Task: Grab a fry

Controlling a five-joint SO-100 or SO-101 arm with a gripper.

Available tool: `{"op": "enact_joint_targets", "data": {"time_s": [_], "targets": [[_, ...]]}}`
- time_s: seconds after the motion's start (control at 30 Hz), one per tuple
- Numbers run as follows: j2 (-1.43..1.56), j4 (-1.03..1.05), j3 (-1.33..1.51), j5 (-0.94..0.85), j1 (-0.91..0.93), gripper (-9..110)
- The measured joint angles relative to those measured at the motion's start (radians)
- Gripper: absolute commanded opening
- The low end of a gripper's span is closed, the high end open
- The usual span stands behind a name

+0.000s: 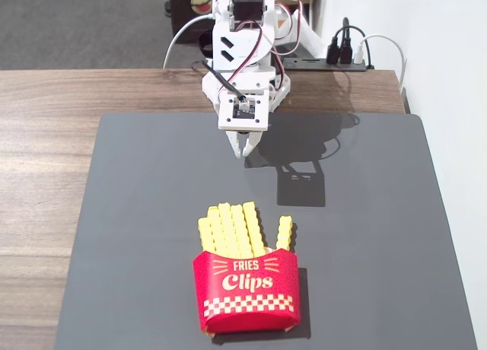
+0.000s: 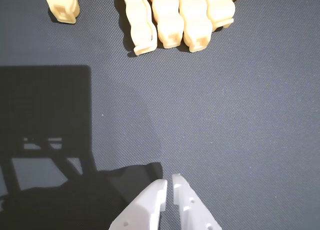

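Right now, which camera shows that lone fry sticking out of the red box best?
The fixed view: the fry shows standing apart from the bunch in the carton. The wrist view catches only its tip.

My wrist view cuts the fry (image 2: pixel 63 5) and the bunch of fries (image 2: pixel 180 20) off at its top edge, showing only their end portions, and my hand (image 2: pixel 169 182) enters from the bottom edge with only its fingertips visible. In the fixed view, the red carton (image 1: pixel 247 291) hides the lower lengths of the fry and the bunch. The table (image 1: pixel 46 152) runs out of that view at left and bottom.
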Motion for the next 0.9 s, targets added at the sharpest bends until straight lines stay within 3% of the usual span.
{"op": "enact_joint_targets", "data": {"time_s": [0.43,0.63,0.9], "targets": [[-0.005,0.038,0.014,0.002,-0.014,1],[-0.147,0.025,-0.049,0.051,-0.029,2],[-0.408,0.041,-0.270,0.098,-0.066,26]]}}
